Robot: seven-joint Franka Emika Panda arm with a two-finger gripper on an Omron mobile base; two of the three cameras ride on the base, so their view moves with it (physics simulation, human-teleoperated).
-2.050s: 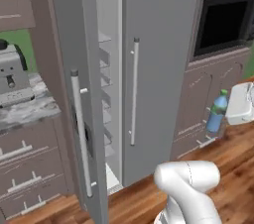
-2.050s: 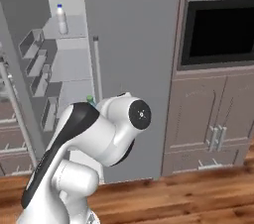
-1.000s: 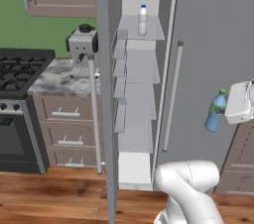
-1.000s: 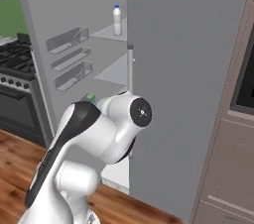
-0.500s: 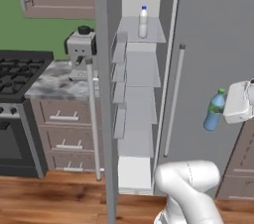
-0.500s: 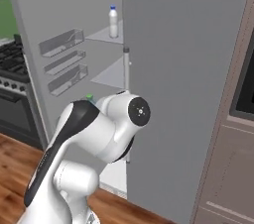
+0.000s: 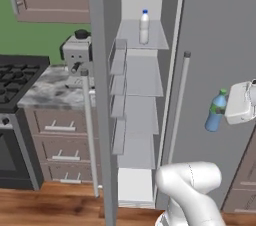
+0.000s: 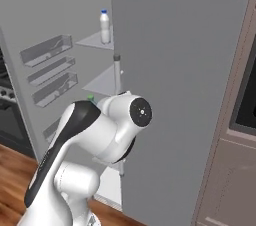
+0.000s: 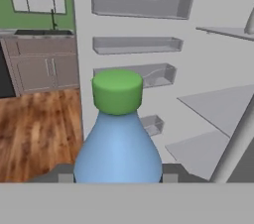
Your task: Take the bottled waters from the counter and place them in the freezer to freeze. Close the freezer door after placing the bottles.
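Observation:
My gripper (image 7: 226,111) is shut on the teal bottled water (image 7: 215,112) with a green cap, held upright in front of the plain right-hand fridge door. In the hand view this bottle (image 9: 118,143) stands between the dark fingertips (image 9: 171,172). The white bottled water (image 7: 144,27) with a blue cap stands on an upper shelf of the freezer (image 7: 142,77), also seen in the right base view (image 8: 105,27). The freezer door (image 7: 98,95) stands wide open, its inner bins (image 9: 139,2) facing the hand. The counter (image 7: 50,90) lies left of the door.
A coffee machine (image 7: 77,54) sits on the counter and a black stove (image 7: 15,75) is further left. The right fridge door (image 8: 185,70) with its bar handle (image 7: 179,115) is shut. My own arm (image 8: 100,135) blocks part of the lower freezer shelves.
Both base views have shifted slightly, with the fridge a little nearer. The teal bottle stays in the shut gripper and the white bottle stays on its shelf.

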